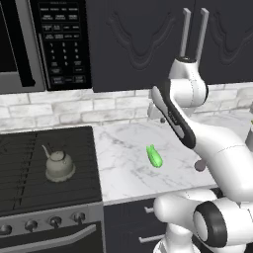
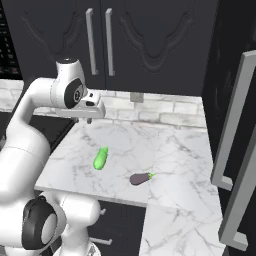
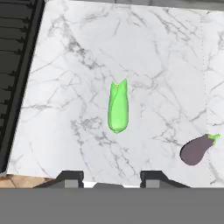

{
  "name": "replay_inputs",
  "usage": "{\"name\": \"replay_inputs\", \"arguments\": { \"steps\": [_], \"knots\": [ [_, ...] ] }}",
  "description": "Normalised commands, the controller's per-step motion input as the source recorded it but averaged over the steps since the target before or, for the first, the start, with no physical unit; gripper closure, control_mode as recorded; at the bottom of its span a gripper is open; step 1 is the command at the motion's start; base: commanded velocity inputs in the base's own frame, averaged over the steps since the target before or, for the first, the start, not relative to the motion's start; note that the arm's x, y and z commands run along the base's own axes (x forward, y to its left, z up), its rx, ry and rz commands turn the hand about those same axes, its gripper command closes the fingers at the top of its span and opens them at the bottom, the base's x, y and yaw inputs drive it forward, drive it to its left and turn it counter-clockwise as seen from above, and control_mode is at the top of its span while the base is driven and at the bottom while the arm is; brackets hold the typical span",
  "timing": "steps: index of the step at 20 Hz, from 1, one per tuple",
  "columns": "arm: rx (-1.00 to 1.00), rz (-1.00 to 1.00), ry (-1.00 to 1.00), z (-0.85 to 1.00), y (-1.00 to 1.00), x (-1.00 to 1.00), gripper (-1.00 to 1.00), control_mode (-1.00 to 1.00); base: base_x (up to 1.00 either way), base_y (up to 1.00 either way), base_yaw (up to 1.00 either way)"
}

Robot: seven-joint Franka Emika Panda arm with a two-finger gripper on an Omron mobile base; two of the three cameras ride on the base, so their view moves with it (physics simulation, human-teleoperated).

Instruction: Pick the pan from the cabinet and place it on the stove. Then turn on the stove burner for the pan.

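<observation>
Hand [image 3: 105, 177] hovering over the marble worktop [image 3: 166, 65], tips apart, clamped on nothing. Below it, a green vegetable [image 3: 118, 107] and a small aubergine [image 3: 197, 148]. Cabinet [image 2: 145, 45] doors shut, bar handles [image 2: 100, 42] untouched; pan presumably inside, hidden. Likely rigid, fairly heavy, smooth-rimmed: best taken by the long handle near its root. Stove [image 1: 29, 148] already carrying a kettle [image 1: 59, 164] on its grate.

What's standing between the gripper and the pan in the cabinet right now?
The cabinet's closed doors. The pan must be behind them, and the gripper hangs empty above the marble counter, jaws apart, facing down at a green vegetable and an eggplant.
</observation>
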Motion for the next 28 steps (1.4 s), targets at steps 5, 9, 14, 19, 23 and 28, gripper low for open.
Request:
{"name": "replay_inputs", "arguments": {
  "steps": [5,9,14,19,23,28],
  "knots": [
    [0.0,0.0,-0.17,0.0,-0.11,-0.25,-1.0,-1.0,0.0,0.0,0.0],
    [0.0,0.0,-0.4,0.01,-0.48,-0.4,-1.0,-1.0,0.0,0.0,0.0],
    [0.04,0.01,-0.38,0.15,-0.29,-0.39,-1.0,-1.0,0.0,0.0,0.0],
    [0.03,0.01,-0.39,0.54,-0.22,-0.03,-1.0,-1.0,0.0,0.0,0.0],
    [0.01,0.0,-0.37,0.7,-0.27,0.0,-1.0,-1.0,0.0,0.0,0.0],
    [0.0,0.0,-0.33,0.79,-0.23,0.0,-1.0,-1.0,0.0,0.0,0.0]
  ]
}}
